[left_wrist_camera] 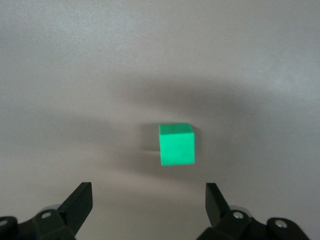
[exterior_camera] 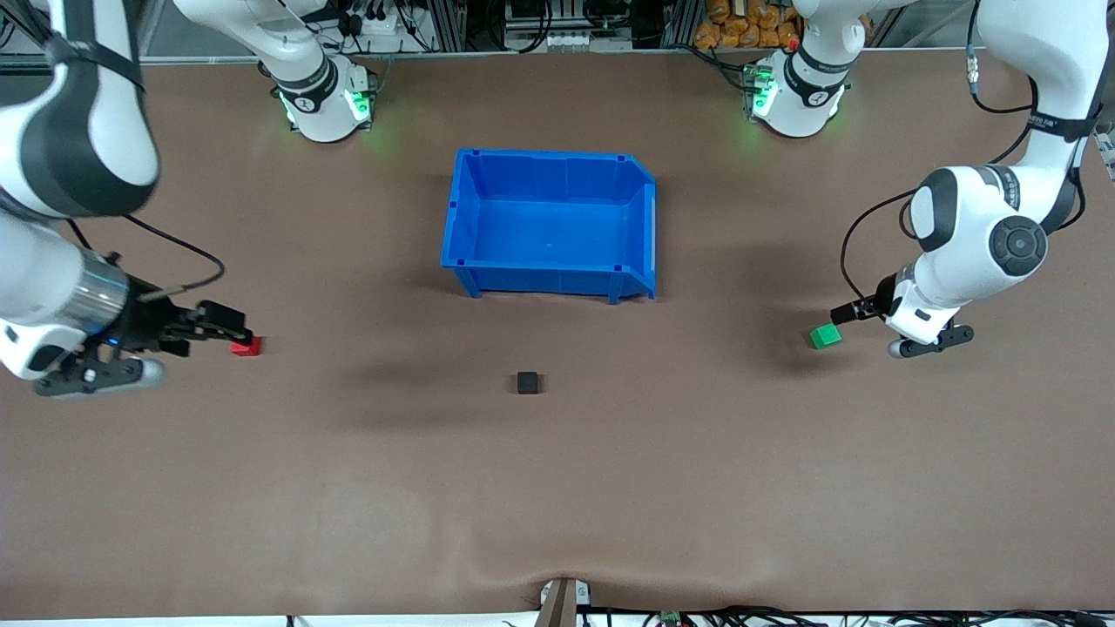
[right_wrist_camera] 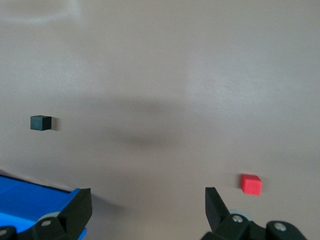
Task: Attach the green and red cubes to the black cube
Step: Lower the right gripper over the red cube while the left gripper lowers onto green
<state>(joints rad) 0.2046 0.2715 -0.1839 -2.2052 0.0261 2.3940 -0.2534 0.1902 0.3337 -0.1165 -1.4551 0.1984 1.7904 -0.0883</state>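
Nothing attached yet: left claw [exterior_camera: 843,311] open beside green cube [exterior_camera: 825,336], right claw [exterior_camera: 233,331] open by red cube [exterior_camera: 246,347], black cube [exterior_camera: 527,382] alone on worktop [exterior_camera: 610,488] between them.

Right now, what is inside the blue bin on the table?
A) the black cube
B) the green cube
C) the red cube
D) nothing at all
D: the blue bin shows only its bare floor, while the black cube sits on the table nearer the front camera, the green cube lies by the left tool and the red cube by the right tool.
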